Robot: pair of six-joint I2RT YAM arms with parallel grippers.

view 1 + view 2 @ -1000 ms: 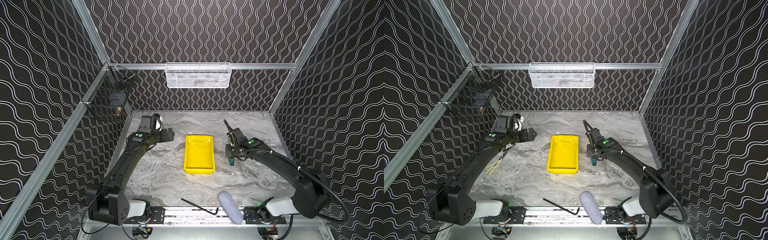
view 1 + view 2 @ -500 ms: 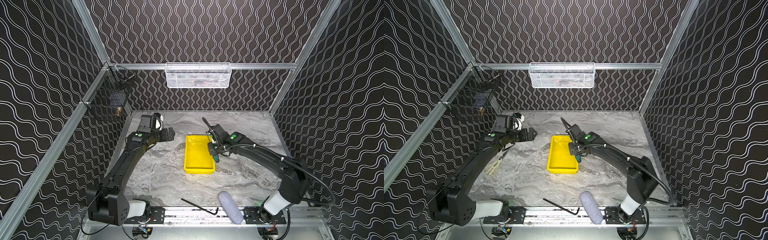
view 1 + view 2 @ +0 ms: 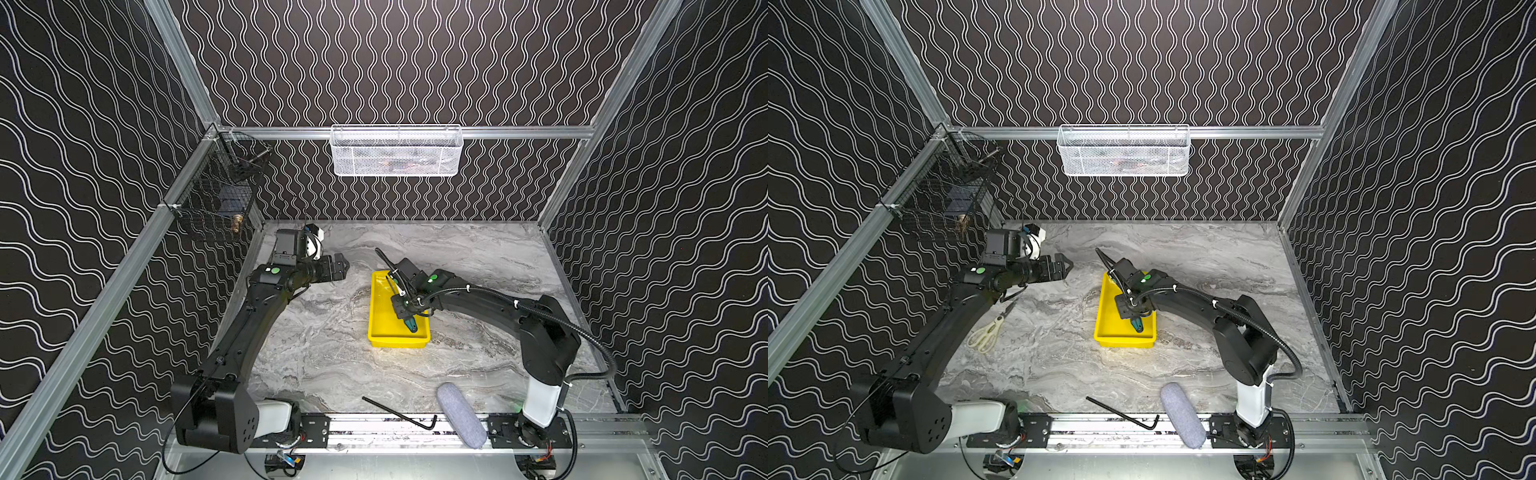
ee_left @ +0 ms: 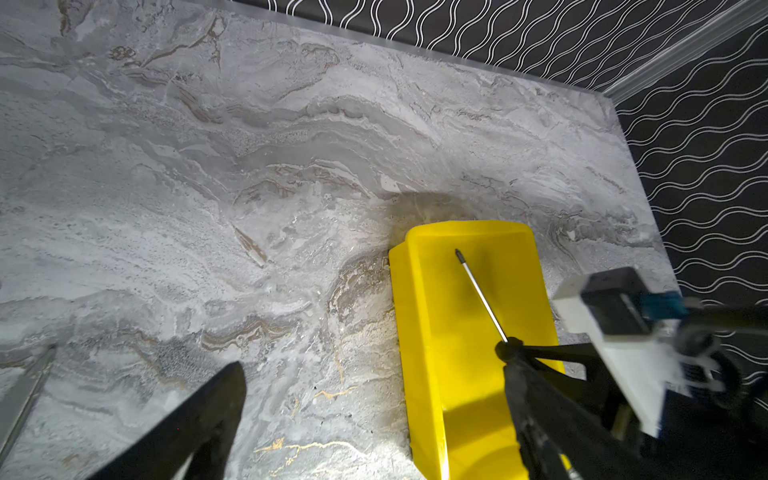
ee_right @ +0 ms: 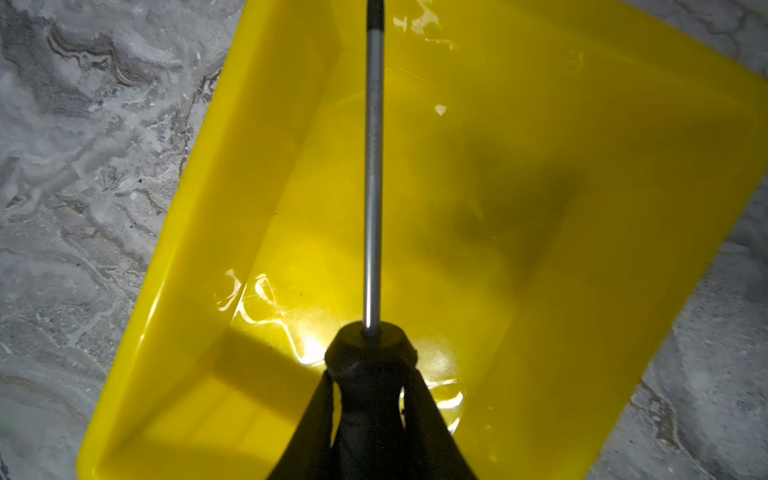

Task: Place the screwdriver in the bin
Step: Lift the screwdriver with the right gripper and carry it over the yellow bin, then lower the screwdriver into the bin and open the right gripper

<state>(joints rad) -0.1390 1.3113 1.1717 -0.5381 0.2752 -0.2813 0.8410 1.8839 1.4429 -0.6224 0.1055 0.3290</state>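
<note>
The right claw (image 3: 405, 306) is now hanging over the bin (image 3: 379, 320), having swung in from the right within the last second. It is clamping the screwdriver (image 5: 372, 187) by the handle, with the shaft pointing toward the far end, seemingly just clear of the bin's floor. Only the release looks left to do. Nothing is lying beneath. The left claw (image 3: 340, 267) is waiting wide open, far left. A hex key (image 3: 399, 415) and a grey roll (image 3: 461, 415) are lying near, close together.
</note>
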